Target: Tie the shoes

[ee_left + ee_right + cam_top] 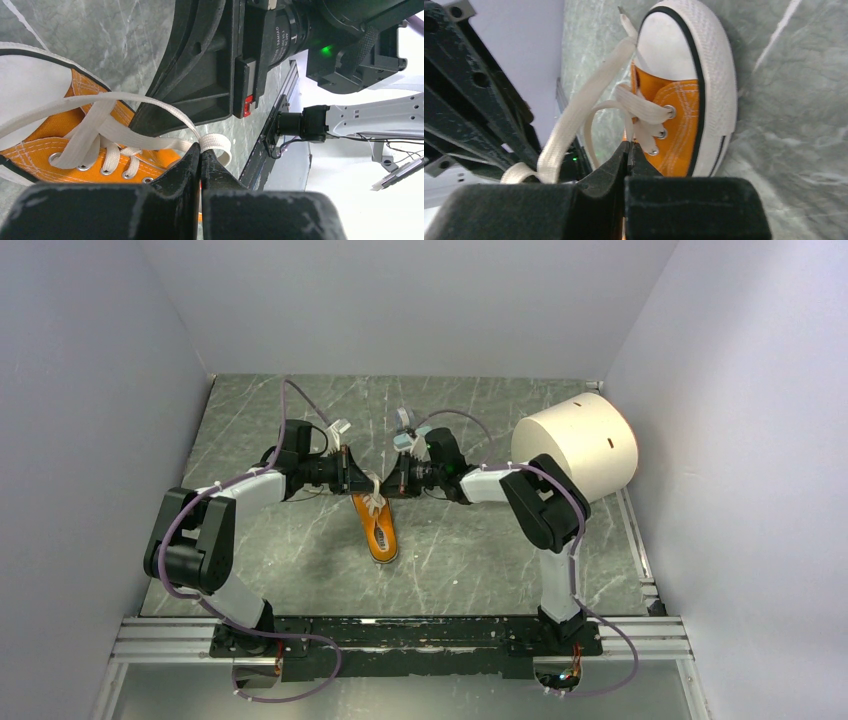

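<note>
Geometry, from the top view: left end effector (201,156) reaches in from the left, tips over the laced end of the shoe (380,538). Its jaws are closed on a folded loop of lace (216,144), and the strand runs slack from there back to the eyelets.

The shoe lies on the table (480,560) midway between the two arms. Its long axis runs near-to-far, slightly slanted, with the open heel end toward the bases. Laces sit at the far end, directly under both sets of tips, so neither arm is clearly nearer.

Right end effector (628,149) comes in from the right, facing the left one across the eyelets. Its jaws are fully closed. A thin strand curves down just beside one finger, but we cannot tell whether it is pinched.

We judge the next move depends on that right-side grip being real.
</note>
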Robot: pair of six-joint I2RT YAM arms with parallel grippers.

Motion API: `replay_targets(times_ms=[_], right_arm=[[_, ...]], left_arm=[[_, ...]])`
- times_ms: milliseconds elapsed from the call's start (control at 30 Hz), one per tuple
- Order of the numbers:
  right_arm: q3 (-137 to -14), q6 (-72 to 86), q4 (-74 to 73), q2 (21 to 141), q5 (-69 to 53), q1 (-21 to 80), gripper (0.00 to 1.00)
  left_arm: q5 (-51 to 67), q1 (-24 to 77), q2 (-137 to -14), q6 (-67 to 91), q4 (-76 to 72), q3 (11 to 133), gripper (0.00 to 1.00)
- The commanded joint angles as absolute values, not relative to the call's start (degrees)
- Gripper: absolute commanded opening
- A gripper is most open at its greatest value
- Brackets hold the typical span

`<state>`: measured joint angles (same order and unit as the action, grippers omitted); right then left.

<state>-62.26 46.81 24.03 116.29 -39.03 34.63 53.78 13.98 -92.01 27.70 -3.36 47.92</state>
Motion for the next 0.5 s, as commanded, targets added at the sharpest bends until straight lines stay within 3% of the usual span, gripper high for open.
replay_targets(times_ms=[0, 467], right_arm=[[-62.2, 52.3, 30.1, 117.2, -42.2, 35.3, 0.0], [-59.0, 57.0, 25.5, 112.5, -47.9, 35.5, 0.0]], left_arm=[[55.5, 14.2, -91.3, 27.6, -5.5, 47.3, 0.05], [55.1, 14.2, -91.6, 26.9, -4.6, 48.1, 0.05]])
